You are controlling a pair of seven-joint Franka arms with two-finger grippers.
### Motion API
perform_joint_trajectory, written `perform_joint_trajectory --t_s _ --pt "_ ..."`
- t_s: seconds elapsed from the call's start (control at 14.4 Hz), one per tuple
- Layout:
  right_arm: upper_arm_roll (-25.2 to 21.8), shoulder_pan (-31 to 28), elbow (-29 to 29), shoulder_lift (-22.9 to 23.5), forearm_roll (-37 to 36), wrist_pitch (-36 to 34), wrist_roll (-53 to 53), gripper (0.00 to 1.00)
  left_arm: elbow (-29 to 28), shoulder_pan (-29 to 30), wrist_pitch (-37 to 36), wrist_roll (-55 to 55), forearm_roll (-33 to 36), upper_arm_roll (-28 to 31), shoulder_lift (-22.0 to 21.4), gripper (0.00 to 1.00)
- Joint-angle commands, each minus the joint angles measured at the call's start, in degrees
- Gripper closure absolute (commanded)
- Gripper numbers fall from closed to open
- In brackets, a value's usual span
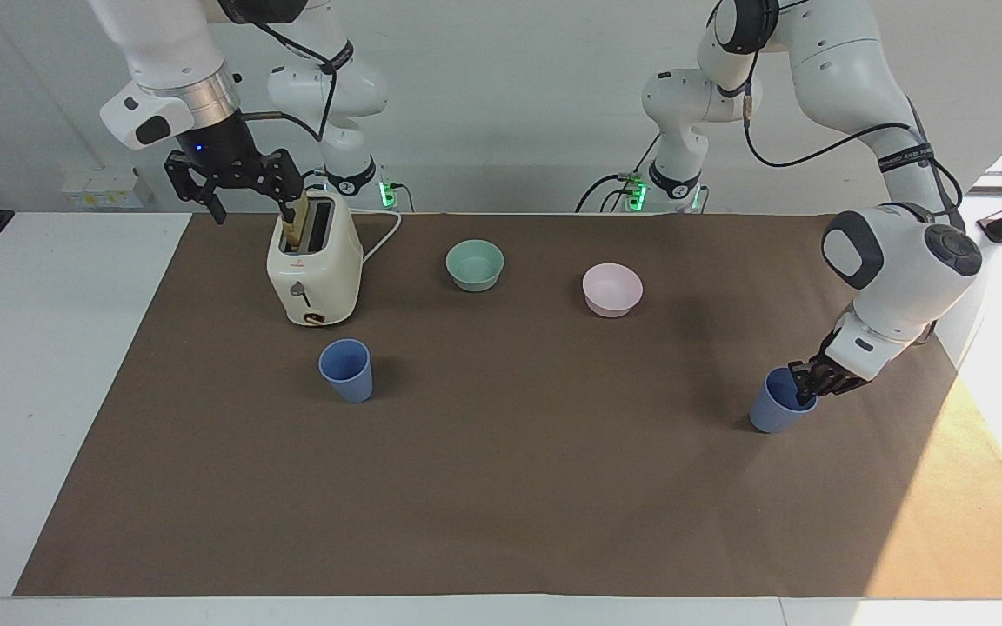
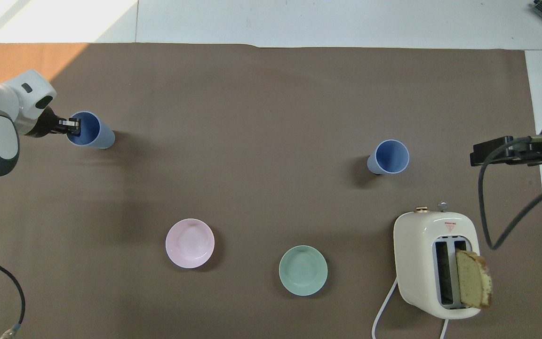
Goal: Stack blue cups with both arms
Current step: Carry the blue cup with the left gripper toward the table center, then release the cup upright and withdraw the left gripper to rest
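One blue cup [image 1: 775, 413] is upright at the left arm's end of the table; it also shows in the overhead view [image 2: 97, 135]. My left gripper [image 1: 805, 389] is shut on its rim, one finger inside the cup [image 2: 72, 126]. I cannot tell whether the cup's base is off the mat. The other blue cup [image 1: 346, 370] [image 2: 388, 157] stands upright and free, a little farther from the robots than the toaster. My right gripper [image 1: 249, 202] is open and empty, up in the air by the toaster's top, and waits [image 2: 492, 154].
A cream toaster [image 1: 314, 269] with a bread slice [image 2: 473, 285] in one slot stands at the right arm's end. A mint-green bowl [image 1: 475, 264] and a pale pink bowl [image 1: 612, 289] sit near the robots. A brown mat [image 1: 501, 487] covers the table.
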Motion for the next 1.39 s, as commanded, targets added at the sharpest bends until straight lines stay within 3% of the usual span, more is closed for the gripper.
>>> perform_joint_trajectory --t_s 0.0,0.69,1.11,1.32 --pt "0.13 -0.48 0.07 -0.03 0.91 0.11 -1.33 0.00 -0.25 -2.35 -2.39 -2.54 -0.32 0.42 -3.38 1.00" --pt "0.13 -0.48 0.07 -0.03 0.91 0.11 -1.24 0.00 -1.30 -20.45 -0.99 -27.32 0.55 0.33 -5.14 1.00" --pt "0.13 -0.48 0.07 -0.03 0.91 0.11 -1.24 0.00 -7.53 -29.51 8.67 -39.71 0.47 0.24 -4.35 1.00" --pt "0.13 -0.48 0.07 -0.03 0.91 0.11 -1.24 0.00 -8.60 -33.37 9.82 -44.91 0.47 0.24 -4.18 1.00"
